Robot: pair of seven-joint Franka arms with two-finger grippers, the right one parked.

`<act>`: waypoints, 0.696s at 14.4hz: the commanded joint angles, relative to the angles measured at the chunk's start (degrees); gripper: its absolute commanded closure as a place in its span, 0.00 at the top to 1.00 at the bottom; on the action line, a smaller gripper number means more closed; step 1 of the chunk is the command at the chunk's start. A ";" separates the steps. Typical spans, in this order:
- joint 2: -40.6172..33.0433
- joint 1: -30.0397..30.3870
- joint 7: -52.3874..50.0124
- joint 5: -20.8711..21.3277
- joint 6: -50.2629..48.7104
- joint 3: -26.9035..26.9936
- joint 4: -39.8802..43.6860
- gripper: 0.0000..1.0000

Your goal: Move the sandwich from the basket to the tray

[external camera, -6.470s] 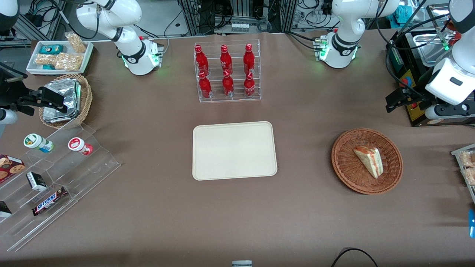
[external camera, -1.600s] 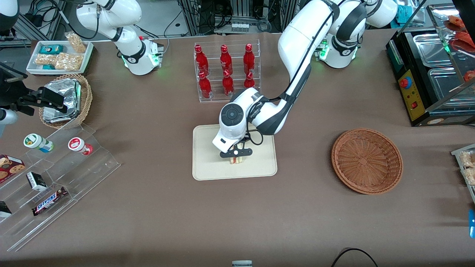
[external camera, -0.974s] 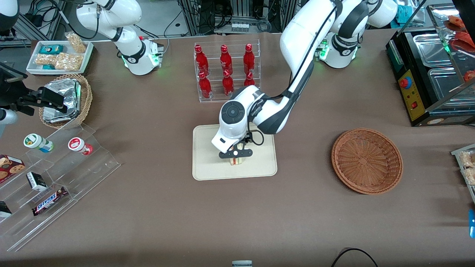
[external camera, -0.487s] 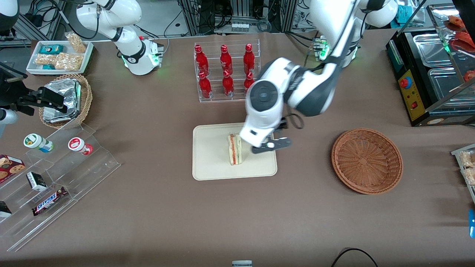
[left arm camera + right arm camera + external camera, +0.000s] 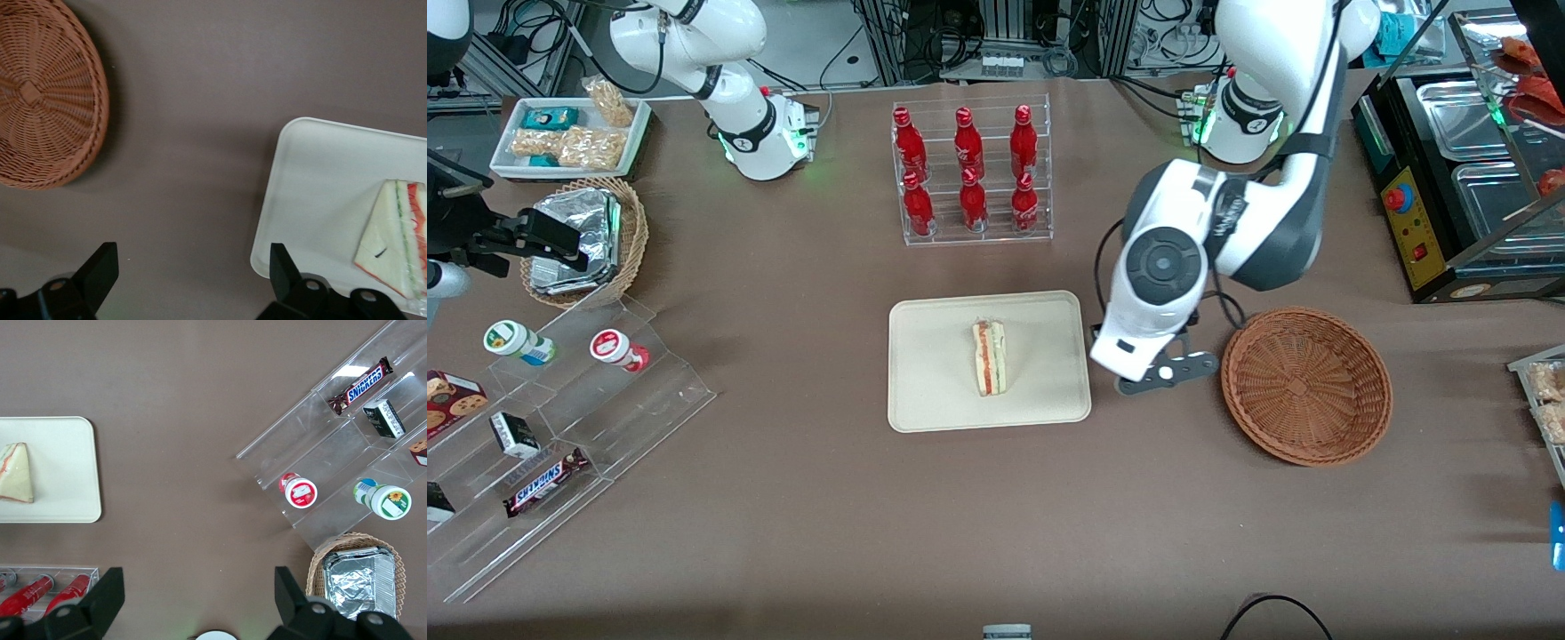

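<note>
hovering btwn tray [image 5: 925, 391] & basket [image 5: 1307, 386], claw [image 5: 193, 280] open, empty.

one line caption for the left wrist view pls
Open claw over bare table between empty basket and tray holding the sandwich.

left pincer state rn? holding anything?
Left pincer: open, holding nothing, above bare table between the tray and the basket. The sandwich lies on the tray.

Front camera high overhead, wrist cameras face down, all share tray [image 5: 925, 391]
</note>
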 commanded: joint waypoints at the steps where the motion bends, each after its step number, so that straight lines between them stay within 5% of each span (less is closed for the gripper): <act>1: -6.86 -0.58 2.22 -0.01 0.79 2.26 -6.29 1.00; 3: -11.78 5.53 6.85 -0.10 0.00 -0.08 -9.20 1.00; 10: -19.97 35.86 21.97 7.19 -8.26 -28.47 -9.12 1.00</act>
